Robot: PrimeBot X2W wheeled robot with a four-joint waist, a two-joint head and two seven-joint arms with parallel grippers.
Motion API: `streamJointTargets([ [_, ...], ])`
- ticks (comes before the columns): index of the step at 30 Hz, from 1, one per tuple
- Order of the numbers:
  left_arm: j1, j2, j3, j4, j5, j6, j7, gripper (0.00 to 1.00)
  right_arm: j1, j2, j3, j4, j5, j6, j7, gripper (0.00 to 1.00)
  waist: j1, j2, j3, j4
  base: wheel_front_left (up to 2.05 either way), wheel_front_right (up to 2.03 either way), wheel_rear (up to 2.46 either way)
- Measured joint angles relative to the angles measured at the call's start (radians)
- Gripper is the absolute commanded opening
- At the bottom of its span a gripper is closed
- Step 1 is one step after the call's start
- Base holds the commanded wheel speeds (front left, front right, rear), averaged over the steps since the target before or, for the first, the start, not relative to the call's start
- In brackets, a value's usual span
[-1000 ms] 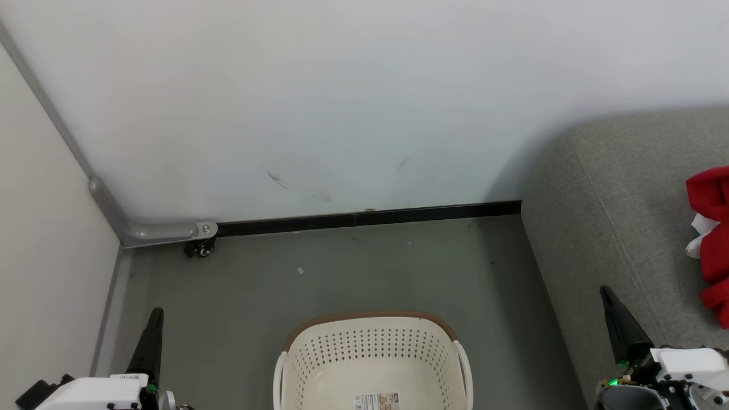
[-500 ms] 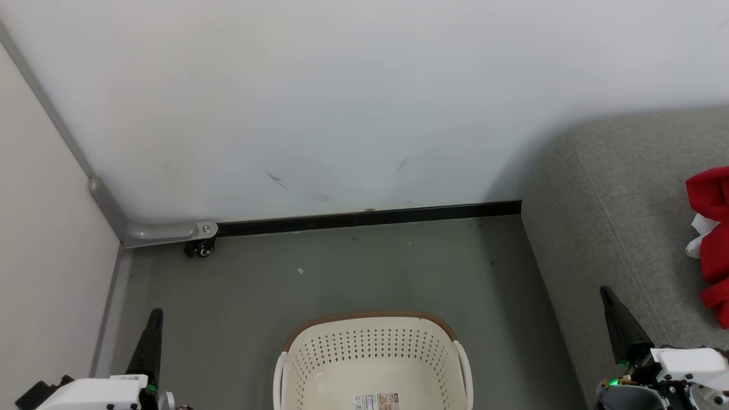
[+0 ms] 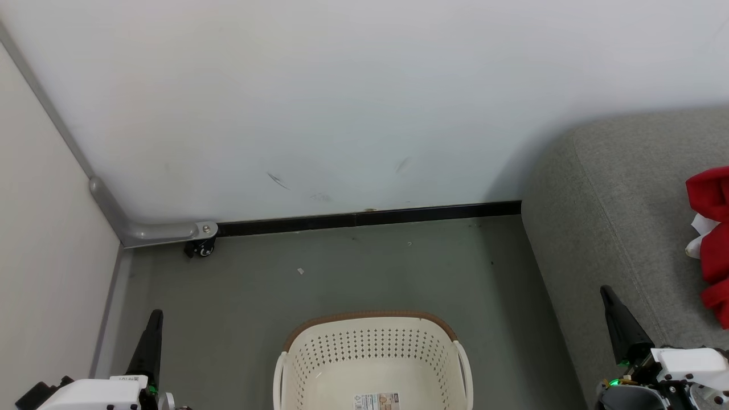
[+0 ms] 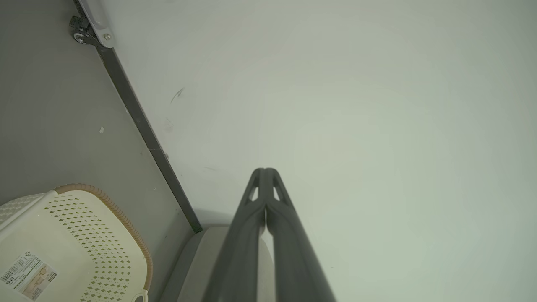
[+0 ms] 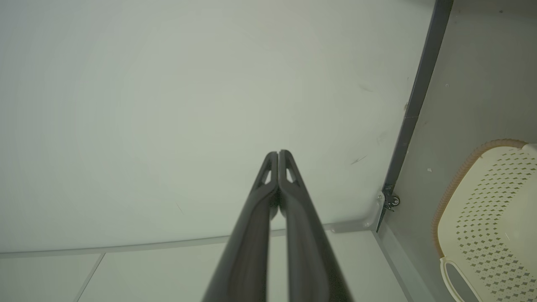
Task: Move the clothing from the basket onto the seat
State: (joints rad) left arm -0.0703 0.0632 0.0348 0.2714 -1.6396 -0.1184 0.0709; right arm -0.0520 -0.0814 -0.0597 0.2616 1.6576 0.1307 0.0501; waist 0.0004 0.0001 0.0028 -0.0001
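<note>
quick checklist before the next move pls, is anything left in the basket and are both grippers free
1. Basket emptied: cannot tell. The visible floor of it shows a label and no red fabric, but its near part is cut off by the frame.
2. Clothing on the seat: ok. It lies on the grey cushion and runs off the right edge of the head view.
3. Left gripper free: ok, fingers shut together with nothing between them.
4. Right gripper free: ok, shut and holding nothing.
5. No garment dropped on the floor: ok for the part in view.
</note>
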Motion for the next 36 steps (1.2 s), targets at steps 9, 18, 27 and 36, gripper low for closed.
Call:
streamJointTargets([
  [9, 0.0, 0.0, 0.001, 0.001, 0.0, 0.0, 0.004, 0.0, 0.0, 0.0, -0.001, 0.001, 0.0, 0.0, 0.0, 0.0, 0.0, 0.0, 0.0, 0.0, 0.0, 0.0, 0.0],
  [18, 0.0, 0.0, 0.001, 0.003, 0.0, -0.003, 0.004, 0.0, 0.0, 0.0, -0.002, 0.001, 0.0, 0.0, 0.001, 0.0, -0.0001, 0.0, 0.0, 0.0, 0.0, 0.0, 0.0],
  [27, 0.0, 0.0, 0.001, 0.004, 0.0, -0.003, 0.006, 0.0, -0.001, 0.0, -0.004, 0.001, 0.0, 0.0, 0.001, 0.0, -0.0001, 0.0, 0.0, 0.0, 0.0, 0.0, 0.0],
  [36, 0.0, -0.001, 0.002, 0.005, 0.0, -0.003, 0.007, 0.0, -0.001, 0.0, -0.005, 0.001, 0.0, 0.0, 0.002, 0.0, -0.0002, 0.0, 0.0, 0.0, 0.0, 0.0, 0.0],
])
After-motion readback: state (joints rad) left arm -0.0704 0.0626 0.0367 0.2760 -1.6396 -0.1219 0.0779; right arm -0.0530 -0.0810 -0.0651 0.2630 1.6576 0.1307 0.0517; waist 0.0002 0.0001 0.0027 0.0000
